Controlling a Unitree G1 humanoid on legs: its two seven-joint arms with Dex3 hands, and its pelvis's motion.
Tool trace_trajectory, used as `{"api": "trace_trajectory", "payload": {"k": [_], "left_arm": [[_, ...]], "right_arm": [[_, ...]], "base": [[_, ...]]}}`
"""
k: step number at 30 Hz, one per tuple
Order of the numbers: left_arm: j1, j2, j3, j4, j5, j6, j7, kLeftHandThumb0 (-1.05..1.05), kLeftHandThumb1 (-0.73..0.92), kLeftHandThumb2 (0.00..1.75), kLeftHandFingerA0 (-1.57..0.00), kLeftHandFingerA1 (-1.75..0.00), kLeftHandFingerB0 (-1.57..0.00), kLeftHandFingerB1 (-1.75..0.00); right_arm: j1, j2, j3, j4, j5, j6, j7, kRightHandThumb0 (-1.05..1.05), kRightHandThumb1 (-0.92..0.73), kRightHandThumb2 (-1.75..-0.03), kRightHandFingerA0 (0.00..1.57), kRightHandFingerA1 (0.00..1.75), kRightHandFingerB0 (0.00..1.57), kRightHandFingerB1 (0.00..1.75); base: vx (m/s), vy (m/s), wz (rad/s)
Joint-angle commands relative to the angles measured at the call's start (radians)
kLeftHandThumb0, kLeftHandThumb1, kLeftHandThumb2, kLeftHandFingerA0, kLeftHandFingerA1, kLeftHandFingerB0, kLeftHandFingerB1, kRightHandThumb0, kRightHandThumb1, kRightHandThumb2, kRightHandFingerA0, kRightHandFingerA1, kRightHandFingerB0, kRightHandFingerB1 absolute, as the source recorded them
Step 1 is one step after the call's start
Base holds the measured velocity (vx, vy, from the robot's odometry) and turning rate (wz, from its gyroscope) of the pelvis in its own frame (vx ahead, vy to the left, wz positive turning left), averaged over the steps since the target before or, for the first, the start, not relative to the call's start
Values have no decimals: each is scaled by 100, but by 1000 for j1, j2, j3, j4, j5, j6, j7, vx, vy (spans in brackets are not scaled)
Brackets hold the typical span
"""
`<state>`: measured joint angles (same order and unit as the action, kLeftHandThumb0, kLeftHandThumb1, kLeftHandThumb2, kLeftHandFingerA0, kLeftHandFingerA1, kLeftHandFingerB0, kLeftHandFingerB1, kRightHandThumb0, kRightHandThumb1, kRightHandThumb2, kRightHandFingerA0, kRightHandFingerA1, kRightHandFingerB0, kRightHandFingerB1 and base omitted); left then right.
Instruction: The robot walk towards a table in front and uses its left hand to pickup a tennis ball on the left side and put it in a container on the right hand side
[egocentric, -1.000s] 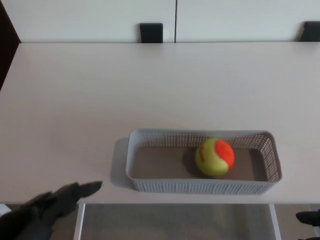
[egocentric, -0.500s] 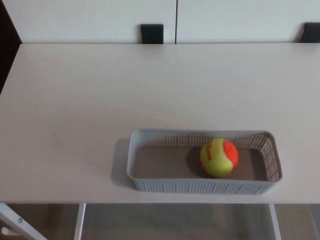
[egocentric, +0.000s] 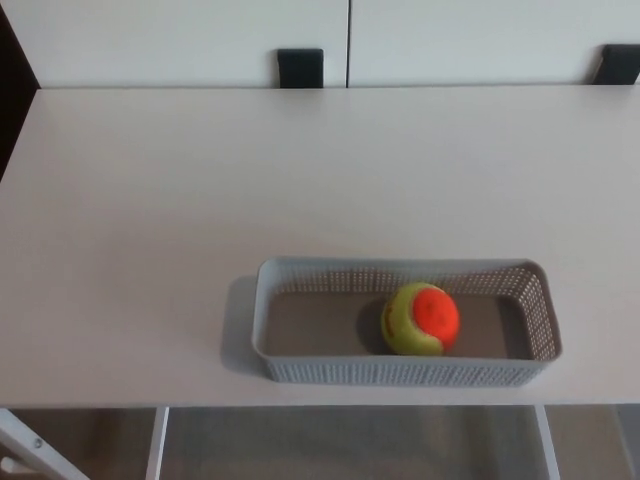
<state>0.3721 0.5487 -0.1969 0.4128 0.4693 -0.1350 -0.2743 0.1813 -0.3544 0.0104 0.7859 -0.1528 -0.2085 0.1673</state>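
Observation:
A yellow-green and orange tennis ball (egocentric: 420, 318) lies inside a grey mesh container (egocentric: 300, 368), right of the container's middle. The container stands on the pale table (egocentric: 150, 200) close to its near edge, right of centre. Neither of my hands shows in the head view.
Two black brackets (egocentric: 300, 67) (egocentric: 617, 63) sit at the table's far edge against a white wall. A dark strip runs along the far left. Below the near edge a white table leg (egocentric: 30, 450) and the grey floor show.
My left hand, at the lower left one second ago, has dropped out of view. The ball has rolled slightly inside the container, first right, then back left, its orange patch turning upward.

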Motion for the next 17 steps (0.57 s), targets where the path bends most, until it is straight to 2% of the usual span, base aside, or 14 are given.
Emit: {"api": "trace_trajectory", "payload": {"k": [1,2,3,5,6,10,11,17], "left_arm": [[-91,-52,3,338,28,-87,276,-9,42,90,-29,-61,-13,-49],[-89,-54,9,343,16,-97,279,-9,42,90,-29,-61,-13,-49],[-85,-67,30,347,-24,-117,258,-15,58,59,-35,-48,-29,-31],[-81,-81,50,354,-65,-153,232,-18,56,57,-36,-48,-29,-30],[-82,-84,55,357,-72,-169,228,-18,39,88,-32,-62,-15,-50],[-96,-89,59,388,-73,-201,221,-18,40,89,-29,-60,-13,-49],[-99,-89,64,394,-82,-205,212,-29,56,61,-35,-49,-26,-32],[-122,-87,71,425,-95,-218,203,-27,57,57,-35,-48,-28,-30]], "right_arm": [[16,-16,3,-36,-23,-19,-46,-33,-54,-57,47,36,44,35],[17,-16,4,-39,-23,-18,-47,-33,-54,-57,47,36,44,35],[22,-17,2,-45,-20,-24,-47,-32,-54,-57,48,36,44,35],[23,-19,1,-44,-19,-30,-45,-33,-55,-57,47,36,43,35],[21,-19,1,-43,-19,-31,-45,-34,-55,-57,46,36,43,35],[19,-24,5,-47,-25,-31,-50,-34,-56,-58,47,36,43,35],[19,-25,6,-51,-25,-31,-47,-34,-56,-57,45,36,43,35],[12,-27,9,-59,-27,-22,-49,-35,-56,-57,45,36,42,35]], "base": [[0,0,0],[0,0,0],[0,0,0],[0,0,0],[0,0,0],[0,0,0],[0,0,0],[0,0,0]]}}
